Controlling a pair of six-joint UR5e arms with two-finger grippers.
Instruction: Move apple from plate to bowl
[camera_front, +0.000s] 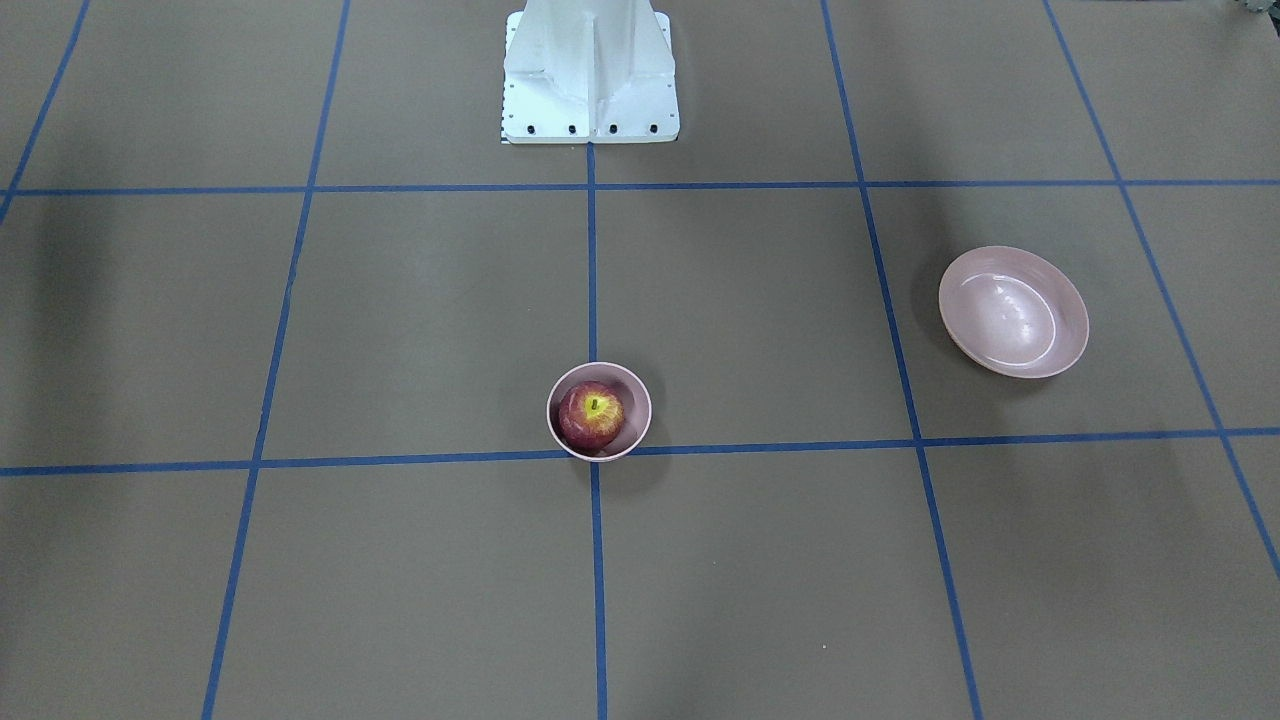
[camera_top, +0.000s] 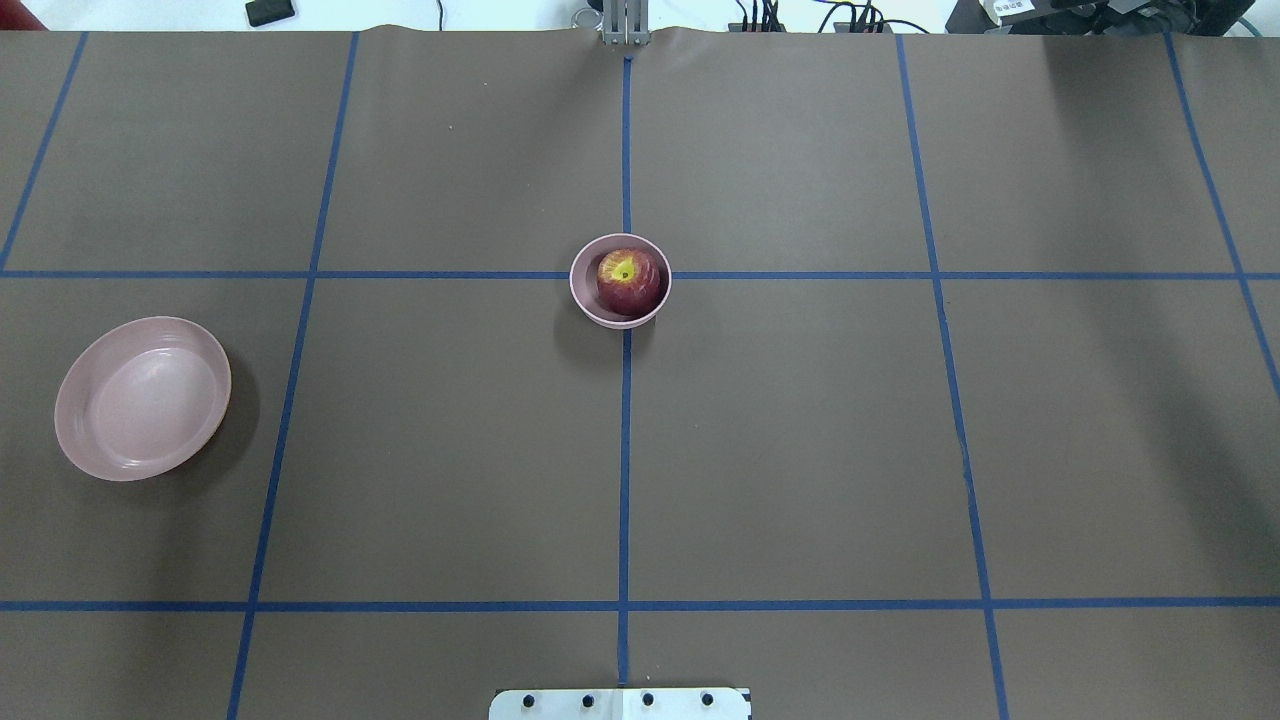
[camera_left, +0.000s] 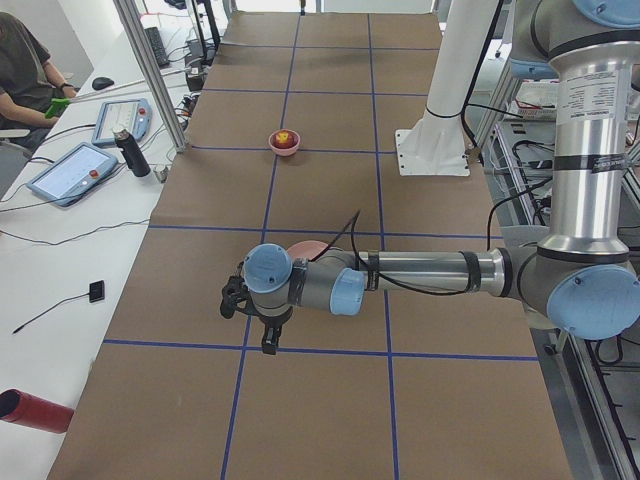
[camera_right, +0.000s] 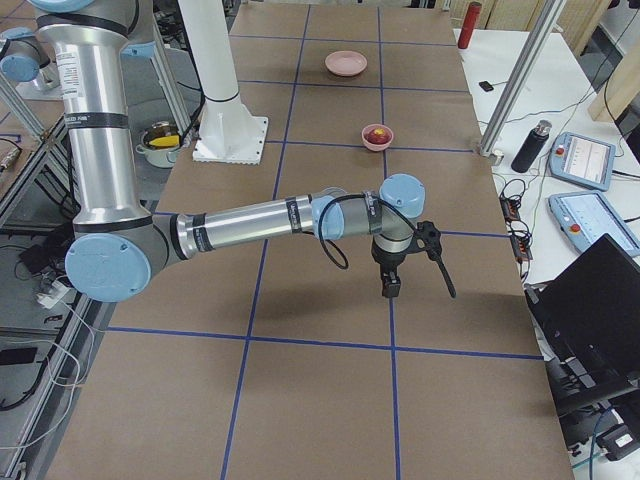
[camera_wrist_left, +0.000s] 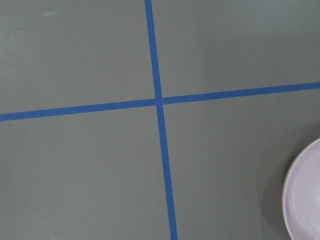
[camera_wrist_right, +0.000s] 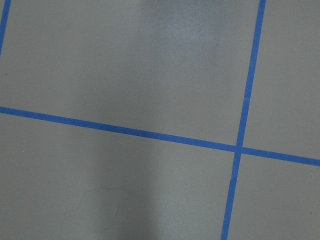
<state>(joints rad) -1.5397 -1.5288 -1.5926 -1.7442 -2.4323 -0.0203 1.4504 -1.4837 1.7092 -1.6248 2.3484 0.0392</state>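
Overhead exterior: apple (camera_top: 629, 280) sat in bowl (camera_top: 584, 300), plate (camera_top: 140, 400) empty.
Transfer looked done; nothing more seemed needed. Left gripper (camera_left: 268, 344), right gripper (camera_right: 388, 288): apart or together, could not tell.

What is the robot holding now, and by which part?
Nothing visible: the apple lies in the bowl, far from the left gripper and right gripper.

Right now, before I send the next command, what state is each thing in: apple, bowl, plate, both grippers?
apple: resting inside the bowl, stem hollow up.
bowl: upright on a tape crossing, holding the apple.
plate: upright on the robot's left, empty.
left gripper: above the table near the plate, open or shut cannot be told.
right gripper: above bare table, open or shut cannot be told.
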